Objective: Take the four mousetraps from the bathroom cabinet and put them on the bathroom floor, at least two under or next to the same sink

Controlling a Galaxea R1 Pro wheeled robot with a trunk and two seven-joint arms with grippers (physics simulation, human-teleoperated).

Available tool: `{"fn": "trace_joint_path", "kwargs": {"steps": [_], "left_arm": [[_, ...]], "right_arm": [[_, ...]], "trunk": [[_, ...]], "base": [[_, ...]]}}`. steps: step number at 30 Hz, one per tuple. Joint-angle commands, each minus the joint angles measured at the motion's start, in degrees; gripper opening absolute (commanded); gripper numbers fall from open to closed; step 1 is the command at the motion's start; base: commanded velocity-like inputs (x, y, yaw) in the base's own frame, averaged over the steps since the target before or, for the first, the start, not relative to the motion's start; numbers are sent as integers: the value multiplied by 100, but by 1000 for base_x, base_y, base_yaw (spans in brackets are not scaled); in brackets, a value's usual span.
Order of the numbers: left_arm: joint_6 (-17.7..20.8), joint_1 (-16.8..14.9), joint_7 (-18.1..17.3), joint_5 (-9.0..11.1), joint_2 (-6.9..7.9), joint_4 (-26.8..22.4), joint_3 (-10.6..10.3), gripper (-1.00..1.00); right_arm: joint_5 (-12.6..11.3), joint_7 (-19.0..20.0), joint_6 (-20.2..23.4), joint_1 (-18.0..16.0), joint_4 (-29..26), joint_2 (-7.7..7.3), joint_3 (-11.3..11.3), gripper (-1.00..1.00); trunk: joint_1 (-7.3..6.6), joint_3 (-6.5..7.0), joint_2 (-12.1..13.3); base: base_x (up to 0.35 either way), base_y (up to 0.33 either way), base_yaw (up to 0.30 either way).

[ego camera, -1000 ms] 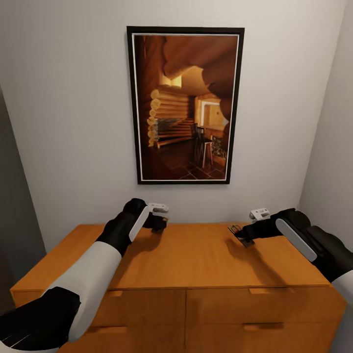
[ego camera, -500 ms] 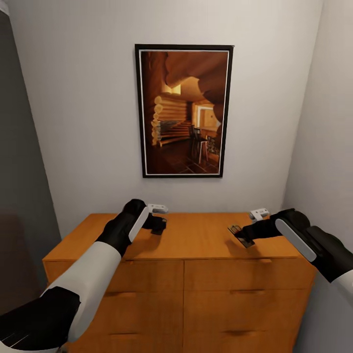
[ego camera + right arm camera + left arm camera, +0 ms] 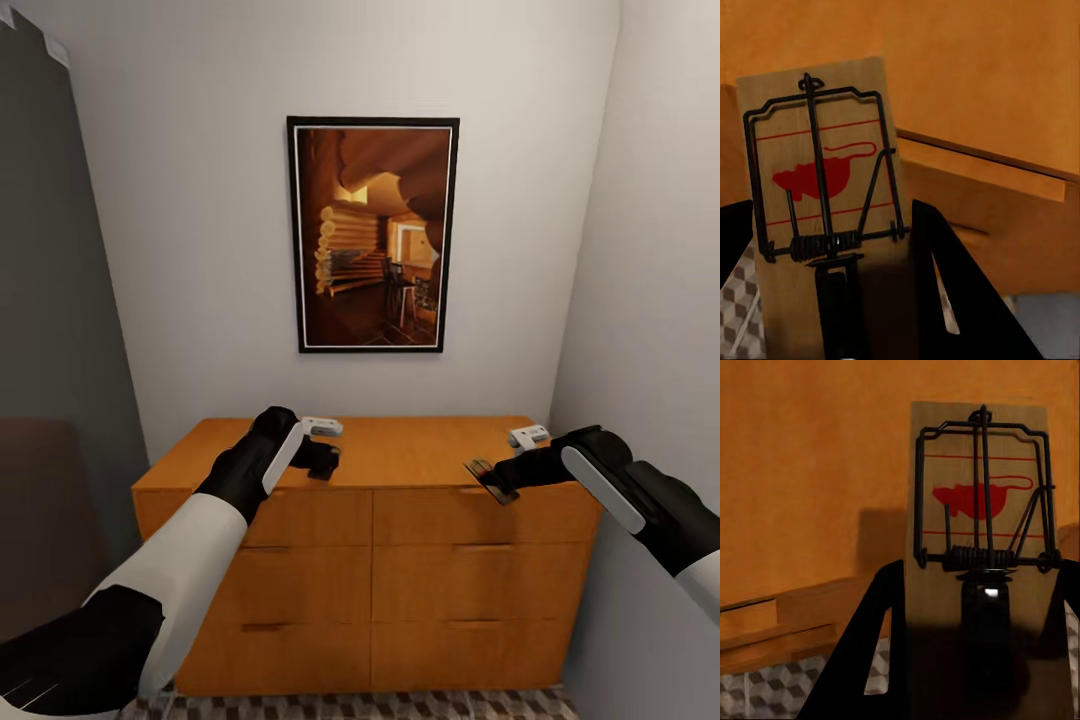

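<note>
Your left gripper (image 3: 328, 460) clamps one mousetrap (image 3: 979, 547) between its jaws. Your right gripper (image 3: 487, 478) grips another mousetrap (image 3: 821, 195), both before the cabinet (image 3: 420, 560).

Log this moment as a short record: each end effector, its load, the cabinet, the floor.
left end effector: shut on mousetrap
right end effector: shut on second mousetrap
cabinet: orange-brown, drawers closed, against the wall
bathroom floor: cube-pattern tiles at the cabinet's foot
framed picture: on the wall above the cabinet

Cabinet (image 3: 370, 560) against wall, picture (image 3: 372, 235) above; left gripper (image 3: 325, 462) and right gripper (image 3: 490, 478), each with mousetrap (image 3: 979, 585), before its front.
</note>
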Motion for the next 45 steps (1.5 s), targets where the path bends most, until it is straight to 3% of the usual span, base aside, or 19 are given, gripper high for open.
{"fn": "trace_joint_path", "kwargs": {"steps": [1,17,24,35,45], "left_arm": [[19,0,68,53,2,-6,-15,-100],[5,42,73,40,30,25,-15,-100],[-17,46,55,58,145,94,-15,-100],[-219,47,43,45,204,632,-15,-100],[-547,47,50,52,204,1029,-15,-100]], "right_arm": [[43,46,13,-8,-2,-5,11,-100],[51,12,13,-8,-11,27,17,-100],[53,9,13,-8,-11,36,21,-100],[53,8,13,-8,-11,39,17,-100],[44,10,13,-8,-11,50,25,-100]], "trunk": [[-4,-7,-5],[-4,-7,-5],[-4,-7,-5],[-4,-7,-5],[-4,-7,-5]], "base": [[-346,0,0],[-346,0,0],[-346,0,0],[-314,0,0],[-41,0,0]]}}
